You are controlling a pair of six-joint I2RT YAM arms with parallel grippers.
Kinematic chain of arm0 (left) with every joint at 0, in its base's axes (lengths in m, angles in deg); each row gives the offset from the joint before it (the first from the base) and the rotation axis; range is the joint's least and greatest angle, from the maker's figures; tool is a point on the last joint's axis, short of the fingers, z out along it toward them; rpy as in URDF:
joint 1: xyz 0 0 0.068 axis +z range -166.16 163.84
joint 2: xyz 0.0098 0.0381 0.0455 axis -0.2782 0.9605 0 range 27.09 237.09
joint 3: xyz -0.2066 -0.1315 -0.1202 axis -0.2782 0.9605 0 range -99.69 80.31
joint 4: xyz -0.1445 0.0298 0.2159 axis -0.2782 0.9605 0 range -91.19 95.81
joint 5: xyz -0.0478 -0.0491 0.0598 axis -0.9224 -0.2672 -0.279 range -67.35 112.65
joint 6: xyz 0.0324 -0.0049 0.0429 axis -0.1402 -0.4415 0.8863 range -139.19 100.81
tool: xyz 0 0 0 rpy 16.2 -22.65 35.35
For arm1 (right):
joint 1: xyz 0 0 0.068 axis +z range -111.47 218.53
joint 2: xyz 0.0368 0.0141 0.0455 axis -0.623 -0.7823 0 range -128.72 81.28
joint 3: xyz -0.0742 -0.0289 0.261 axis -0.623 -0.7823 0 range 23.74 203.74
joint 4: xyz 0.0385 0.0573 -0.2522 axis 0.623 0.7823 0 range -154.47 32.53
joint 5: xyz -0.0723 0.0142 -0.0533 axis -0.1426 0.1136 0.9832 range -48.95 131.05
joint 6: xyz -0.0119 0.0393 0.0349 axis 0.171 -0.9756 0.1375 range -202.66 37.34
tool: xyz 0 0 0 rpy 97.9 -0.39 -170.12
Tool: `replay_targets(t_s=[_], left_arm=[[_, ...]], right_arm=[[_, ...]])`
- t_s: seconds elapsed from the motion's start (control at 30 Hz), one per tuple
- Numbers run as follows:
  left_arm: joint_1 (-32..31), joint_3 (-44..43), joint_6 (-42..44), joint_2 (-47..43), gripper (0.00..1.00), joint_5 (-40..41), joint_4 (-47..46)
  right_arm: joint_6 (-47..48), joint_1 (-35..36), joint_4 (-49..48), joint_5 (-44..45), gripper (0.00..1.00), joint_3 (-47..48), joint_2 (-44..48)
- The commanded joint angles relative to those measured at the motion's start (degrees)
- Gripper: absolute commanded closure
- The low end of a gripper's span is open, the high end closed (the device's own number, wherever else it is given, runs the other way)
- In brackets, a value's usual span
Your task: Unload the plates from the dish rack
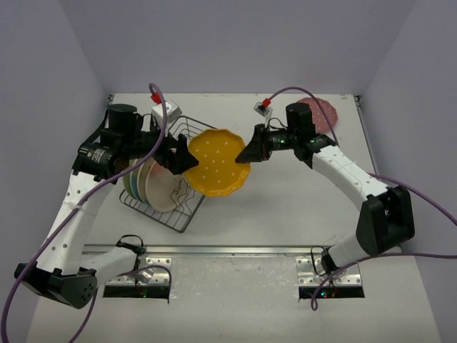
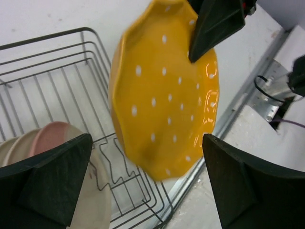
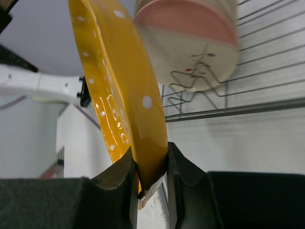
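My right gripper [image 1: 250, 153] is shut on the rim of the orange-yellow dotted plate [image 1: 214, 163] and holds it in the air beside the wire dish rack [image 1: 189, 128]. The pinch shows in the right wrist view [image 3: 151, 164]. My left gripper [image 1: 182, 158] is open at the plate's left edge, its fingers [image 2: 52, 183] apart and touching nothing; the plate [image 2: 164, 90] is ahead of them. Several plates [image 1: 153, 186] stand on edge in the rack, one cream-and-pink [image 3: 190, 38]. A pink dotted plate [image 1: 325, 111] lies flat at the back right.
A small white box [image 1: 166, 112] with a red plug sits on my left wrist. A metal rail [image 1: 235, 250] runs along the table's near edge. Purple cables hang by both arms.
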Motion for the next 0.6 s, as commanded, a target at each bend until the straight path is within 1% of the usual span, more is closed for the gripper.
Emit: replay_targets(t_s=[0.0,0.03,0.1,0.17,0.27,0.37,0.43,0.47,0.57], left_arm=[[-0.17,-2.52,-2.83,-0.92,0.0,10.58,-6.86],[-0.17,-3.36,-3.12,-0.83,0.0,12.48,-7.65],[-0.17,-4.09,-3.8,-0.69,0.0,16.1,-8.96],[-0.17,-3.75,-4.42,-0.64,0.0,17.56,-9.74],[-0.17,-2.97,-4.94,-0.2,0.0,18.23,-10.24],[-0.17,-1.4,-5.39,-0.08,0.0,18.35,-11.0],[-0.17,-0.69,-5.72,-0.16,0.0,18.34,-11.54],[-0.17,-0.27,-5.86,-0.09,0.0,18.2,-11.96],[-0.17,0.32,-5.98,0.61,0.0,18.22,-12.46]], right_arm=[[-17.03,-12.63,-14.33,-2.66,1.0,-0.91,-3.2],[-19.65,-16.66,-15.65,-2.57,1.0,-0.68,-4.94],[-21.71,-22.78,-16.08,-1.23,1.0,0.11,-7.71],[-23.04,-27.79,-16.12,1.08,1.0,1.07,-9.56],[-24.55,-32.87,-16.41,4.71,1.0,3.1,-13.29],[-27.11,-38.88,-15.74,7.15,1.0,8.23,-19.51],[-27.54,-41.08,-14.68,7.78,1.0,9.7,-22.58],[-27.68,-42.48,-14.53,9.04,1.0,12.43,-25.52],[-27.2,-44.86,-14.33,10.17,1.0,16.46,-29.44]])
